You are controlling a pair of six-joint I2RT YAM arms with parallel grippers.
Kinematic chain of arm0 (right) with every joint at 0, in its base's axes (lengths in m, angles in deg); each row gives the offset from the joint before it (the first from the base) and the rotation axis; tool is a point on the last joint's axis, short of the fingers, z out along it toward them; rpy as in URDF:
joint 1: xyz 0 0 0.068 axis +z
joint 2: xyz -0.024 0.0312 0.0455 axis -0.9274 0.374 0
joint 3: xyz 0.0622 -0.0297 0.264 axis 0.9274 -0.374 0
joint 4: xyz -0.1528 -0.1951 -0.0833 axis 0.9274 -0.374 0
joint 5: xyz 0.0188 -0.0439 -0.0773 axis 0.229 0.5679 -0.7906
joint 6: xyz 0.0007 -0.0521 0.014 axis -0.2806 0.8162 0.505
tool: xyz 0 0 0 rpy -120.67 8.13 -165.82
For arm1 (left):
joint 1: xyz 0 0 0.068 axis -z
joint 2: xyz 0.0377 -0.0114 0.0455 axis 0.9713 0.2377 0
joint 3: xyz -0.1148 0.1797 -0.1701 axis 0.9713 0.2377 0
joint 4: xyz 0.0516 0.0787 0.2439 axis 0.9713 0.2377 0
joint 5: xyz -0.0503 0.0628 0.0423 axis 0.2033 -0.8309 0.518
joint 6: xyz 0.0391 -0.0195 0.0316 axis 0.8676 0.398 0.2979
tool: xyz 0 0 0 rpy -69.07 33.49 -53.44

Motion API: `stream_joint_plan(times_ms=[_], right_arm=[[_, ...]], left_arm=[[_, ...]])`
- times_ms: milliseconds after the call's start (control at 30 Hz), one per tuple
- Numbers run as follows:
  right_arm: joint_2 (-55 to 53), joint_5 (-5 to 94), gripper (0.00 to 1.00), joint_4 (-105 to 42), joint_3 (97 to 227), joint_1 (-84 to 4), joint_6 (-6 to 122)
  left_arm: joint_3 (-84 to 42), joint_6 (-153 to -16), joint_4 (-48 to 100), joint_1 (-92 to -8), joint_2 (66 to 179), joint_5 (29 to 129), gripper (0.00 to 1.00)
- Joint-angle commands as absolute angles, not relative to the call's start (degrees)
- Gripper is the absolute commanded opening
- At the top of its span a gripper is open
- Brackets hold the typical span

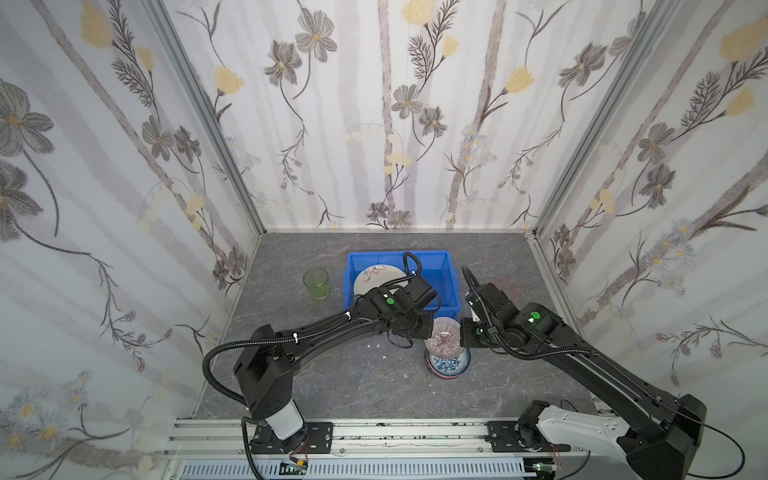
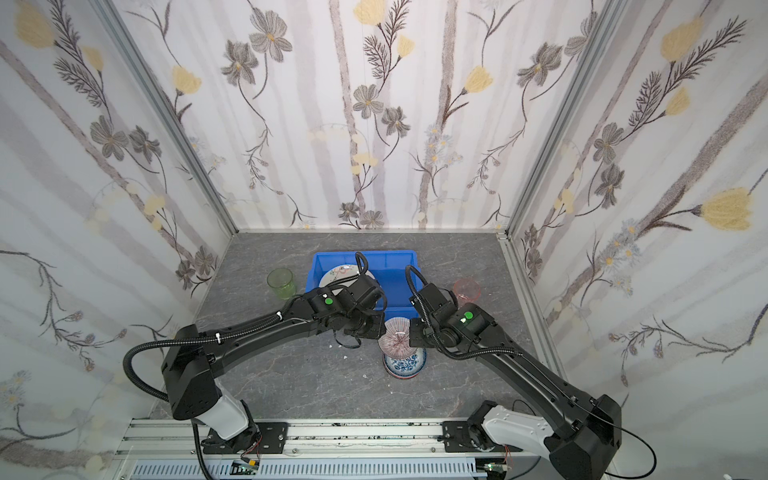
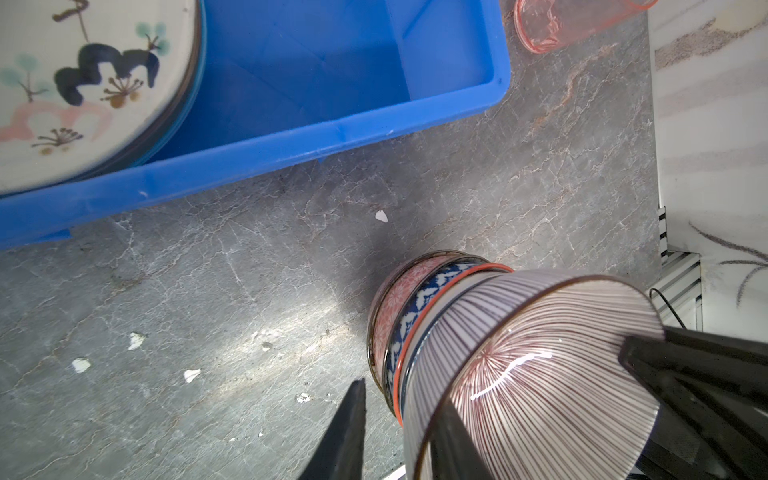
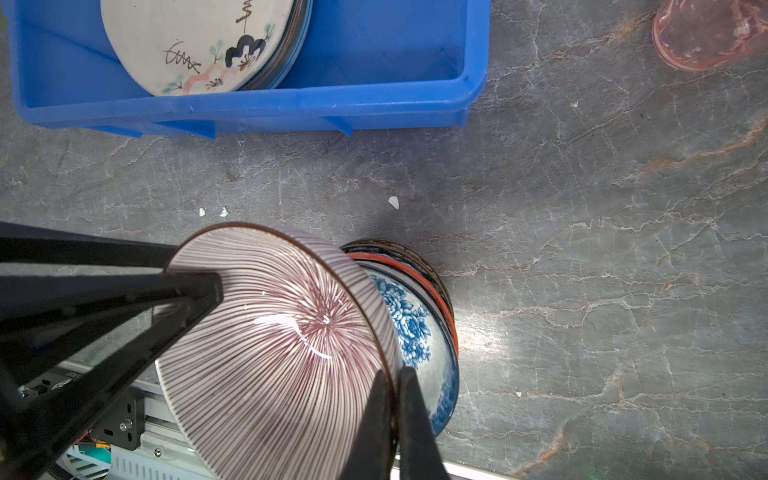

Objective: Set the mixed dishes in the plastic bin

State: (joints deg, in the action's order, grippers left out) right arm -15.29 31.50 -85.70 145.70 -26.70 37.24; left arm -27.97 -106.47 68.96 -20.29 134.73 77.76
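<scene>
Item: radial-striped red-and-white ceramic bowl [image 4: 270,353], tilted and held off the grey marbled surface [image 1: 332,374]. It hangs just over a nested stack of patterned bowls topped by a blue-and-white floral bowl [image 4: 415,332], on the near side of the shallow bright blue plastic bin [image 4: 291,104] and outside it. Hold: right pincer [image 4: 395,374] clenched on the bowl's rim in a thin edge pinch. The left pincer [image 3: 399,399] straddles the opposite rim, one finger inside and one outside with a gap showing, so it stands released and is not yet grasping. Hazards, as judged: the glazed rim may pivot or slip in the single pinch and drop onto the stack below. The left fingers may nudge the wall sideways and twist the bowl loose. A release by the right before the left has clamped would let the bowl fall. On the way in, a low carry could catch the bin's near flange or strike the cream painted round plate [image 4: 187,41] lying in the bin's left half. The translucent pink tumbler [image 2: 466,289] just beside the right wrist could be knocked over. Pose: both arms slant inward from their bases on the near rail and meet above the stack. The left wrist is folded over the bin's near wall and turned rightward, and the right wrist is turned leftward to face it. Adjacent: translucent green tumbler [image 1: 316,283], upright, left of the bin.
</scene>
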Motion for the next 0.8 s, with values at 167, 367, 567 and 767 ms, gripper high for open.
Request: stream_joint_plan(times_ms=[167, 367, 567, 767], right_arm=[[-14.9, 32.7, 0.00, -81.9, 146.7, -26.6, 37.3], [-15.4, 32.5, 0.01, -81.9, 146.6, -26.6, 37.2], [-17.0, 32.2, 0.10, -81.9, 146.7, -26.6, 36.9], [-19.7, 31.6, 0.28, -82.3, 147.2, -26.6, 35.9]], left_arm=[[-28.4, -106.5, 68.8, -19.7, 135.1, 77.6, 0.18], [-28.3, -106.5, 68.8, -19.6, 134.9, 77.2, 0.04], [-28.5, -106.0, 69.0, -19.7, 134.4, 76.2, 0.00], [-29.1, -105.0, 69.4, -20.0, 134.2, 74.8, 0.00]])
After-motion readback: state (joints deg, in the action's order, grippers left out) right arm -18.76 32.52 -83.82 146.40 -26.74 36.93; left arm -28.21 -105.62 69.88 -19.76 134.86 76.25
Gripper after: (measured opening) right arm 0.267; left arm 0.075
